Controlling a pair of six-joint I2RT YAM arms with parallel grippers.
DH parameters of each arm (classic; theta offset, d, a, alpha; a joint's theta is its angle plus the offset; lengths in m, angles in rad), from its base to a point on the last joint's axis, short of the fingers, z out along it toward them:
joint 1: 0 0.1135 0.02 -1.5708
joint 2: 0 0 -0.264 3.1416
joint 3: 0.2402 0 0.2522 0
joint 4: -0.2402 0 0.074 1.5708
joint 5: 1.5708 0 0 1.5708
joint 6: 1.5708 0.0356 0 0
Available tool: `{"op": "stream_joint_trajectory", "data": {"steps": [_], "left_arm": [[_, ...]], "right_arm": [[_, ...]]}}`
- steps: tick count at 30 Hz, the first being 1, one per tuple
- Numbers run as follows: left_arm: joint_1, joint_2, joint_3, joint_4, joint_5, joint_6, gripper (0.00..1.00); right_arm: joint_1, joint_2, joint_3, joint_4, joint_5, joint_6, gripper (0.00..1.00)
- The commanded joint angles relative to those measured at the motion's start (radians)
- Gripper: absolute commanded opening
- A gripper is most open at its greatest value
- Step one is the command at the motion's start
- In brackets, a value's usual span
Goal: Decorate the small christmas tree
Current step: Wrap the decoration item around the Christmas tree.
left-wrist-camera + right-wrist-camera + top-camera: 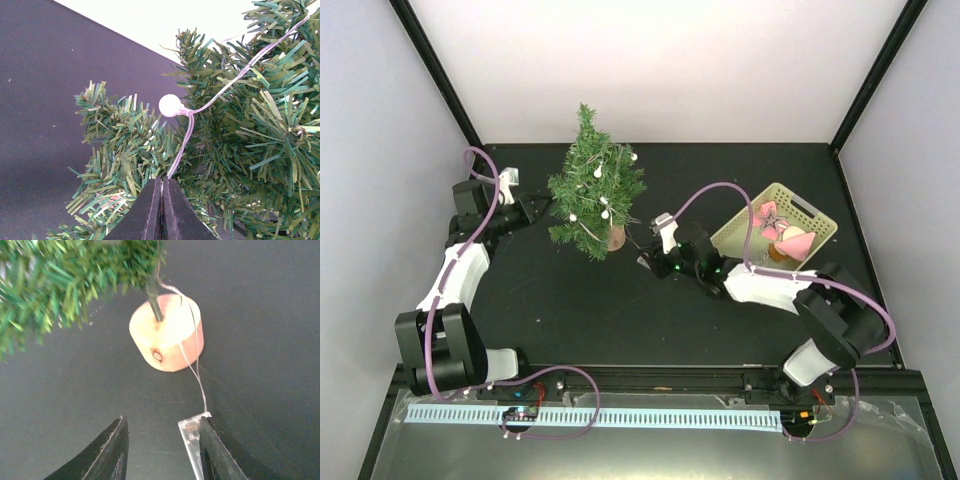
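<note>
The small christmas tree (595, 190) stands on its light-wood stump (616, 238) at the back middle of the black table. A thin wire string with white bulbs (603, 212) is draped over it. My left gripper (542, 207) is at the tree's left side. In the left wrist view it (162, 179) is shut on the wire (182, 145), just below a white bulb (170, 105). My right gripper (648, 250) is right of the stump. In the right wrist view it (162, 420) is open before the stump (167, 335). The wire's clear plastic end piece (191, 437) lies against its right finger.
A pale yellow basket (817, 214) stands at the right, behind my right arm, holding pink and orange ornaments (782, 237). Black frame posts rise at the table's back corners. White walls close in the back and sides.
</note>
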Motion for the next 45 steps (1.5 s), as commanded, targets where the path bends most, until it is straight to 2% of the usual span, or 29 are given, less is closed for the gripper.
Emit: {"op": "stream_joint_trajectory", "data": {"steps": [1, 5, 11, 16, 21, 28, 45], "left_arm": [[0.008, -0.006, 0.033, -0.019, 0.017, 0.029, 0.03], [0.008, -0.017, 0.036, -0.036, 0.013, 0.036, 0.03], [0.009, -0.066, 0.047, -0.024, 0.006, 0.0, 0.02], [0.009, -0.1, 0.077, -0.072, -0.023, 0.022, 0.02], [0.009, -0.126, 0.066, -0.055, -0.023, -0.005, 0.02], [0.009, -0.121, 0.058, -0.057, -0.021, -0.002, 0.02], [0.009, -0.127, 0.039, -0.062, -0.024, 0.016, 0.02]], "right_arm": [[0.0, -0.089, 0.003, 0.07, 0.034, 0.108, 0.39], [0.001, -0.224, -0.035, 0.016, 0.06, 0.218, 0.38], [0.004, -0.367, -0.055, 0.002, -0.002, 0.186, 0.37], [0.03, -0.436, 0.004, -0.045, -0.004, 0.258, 0.35], [0.088, -0.398, 0.081, -0.057, 0.049, 0.375, 0.35], [0.149, -0.283, 0.179, -0.112, 0.113, 0.389, 0.37], [0.169, -0.144, 0.23, -0.087, 0.072, 0.401, 0.38]]}}
